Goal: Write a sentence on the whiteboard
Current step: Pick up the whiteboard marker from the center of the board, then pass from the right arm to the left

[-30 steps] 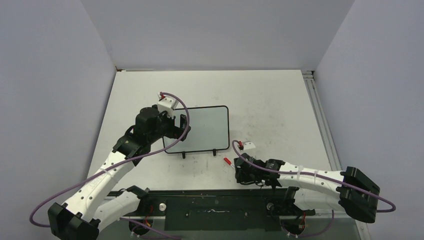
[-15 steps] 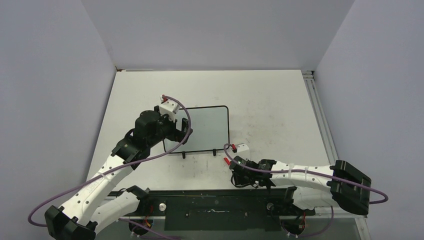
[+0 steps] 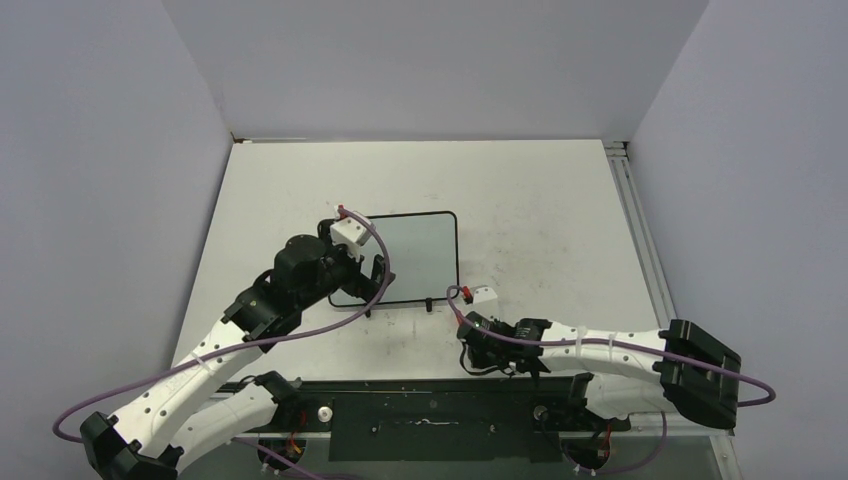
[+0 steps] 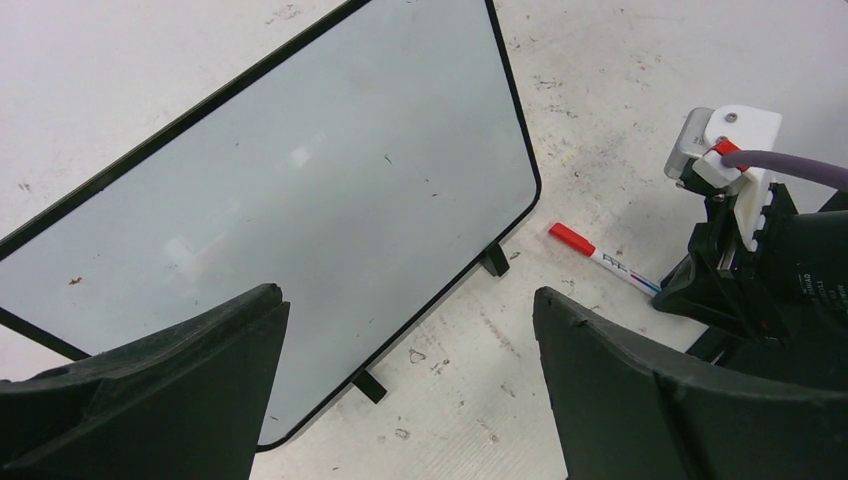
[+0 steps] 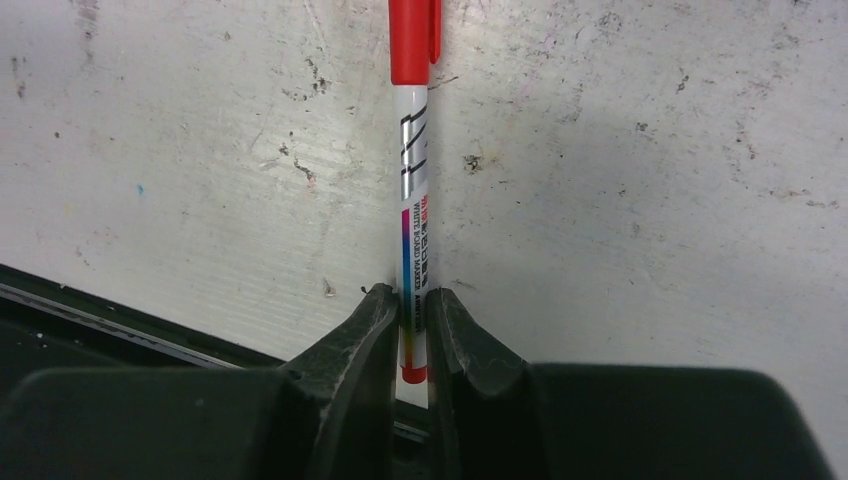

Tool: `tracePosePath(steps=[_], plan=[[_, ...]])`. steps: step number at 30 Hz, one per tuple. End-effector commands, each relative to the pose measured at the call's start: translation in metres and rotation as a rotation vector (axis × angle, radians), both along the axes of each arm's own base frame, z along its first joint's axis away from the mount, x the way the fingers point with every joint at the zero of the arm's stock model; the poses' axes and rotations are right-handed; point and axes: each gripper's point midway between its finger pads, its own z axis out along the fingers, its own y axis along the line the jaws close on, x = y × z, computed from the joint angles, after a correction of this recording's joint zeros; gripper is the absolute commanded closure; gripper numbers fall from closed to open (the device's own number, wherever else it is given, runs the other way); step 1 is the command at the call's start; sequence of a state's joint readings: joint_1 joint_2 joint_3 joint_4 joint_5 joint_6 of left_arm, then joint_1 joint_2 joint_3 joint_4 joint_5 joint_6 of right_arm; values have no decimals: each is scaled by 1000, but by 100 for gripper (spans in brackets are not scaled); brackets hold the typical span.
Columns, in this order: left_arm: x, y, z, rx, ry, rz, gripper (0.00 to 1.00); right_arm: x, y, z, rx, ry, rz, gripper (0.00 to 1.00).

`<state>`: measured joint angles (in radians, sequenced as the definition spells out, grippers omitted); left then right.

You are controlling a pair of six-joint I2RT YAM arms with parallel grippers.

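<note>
Left gripper shifted rightward along whiteboard near edge, spread | right gripper pinches marker near board's corner

Counter: white, heavily scuffed, marked with dark specks and scratches.
Marker: white barrel, red cap, rainbow stripe, lettering "WHITE BOARD MARKER" printed along it; laid along the counter, cap end turned away from the near edge.
Walls: plain pale grey, set on three sides.
Rail: metal, fitted along the right edge.
Base plate: black, mounted at the near edge.
</note>
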<state>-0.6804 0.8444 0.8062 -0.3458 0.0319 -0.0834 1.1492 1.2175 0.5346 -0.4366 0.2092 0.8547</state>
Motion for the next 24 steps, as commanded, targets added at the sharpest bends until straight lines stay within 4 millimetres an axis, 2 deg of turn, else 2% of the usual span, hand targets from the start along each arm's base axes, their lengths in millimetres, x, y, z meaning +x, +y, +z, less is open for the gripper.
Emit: tracePosePath(steps=[1,4,8,9,16,20,24], plan=[[-3,-10,16,-44,-62,-53,8,6,7,18,43,-44,12,95],[-10,-14,12,-38,-56,-82,8,8,8,31,55,-50,45,95],[-3,4,7,21,-60,23,9,7,20,47,153,7,139,95],[-6,2,6,15,-60,6,9,8,22,52,190,39,152,95],[-44,-35,-5,27,-49,-240,11,5,35,94,332,110,298,95],[-77,-55,-19,77,-59,-422,12,-12,45,112,400,180,392,95],[-104,-61,-36,159,-90,-528,12,-26,47,132,443,232,437,95]])
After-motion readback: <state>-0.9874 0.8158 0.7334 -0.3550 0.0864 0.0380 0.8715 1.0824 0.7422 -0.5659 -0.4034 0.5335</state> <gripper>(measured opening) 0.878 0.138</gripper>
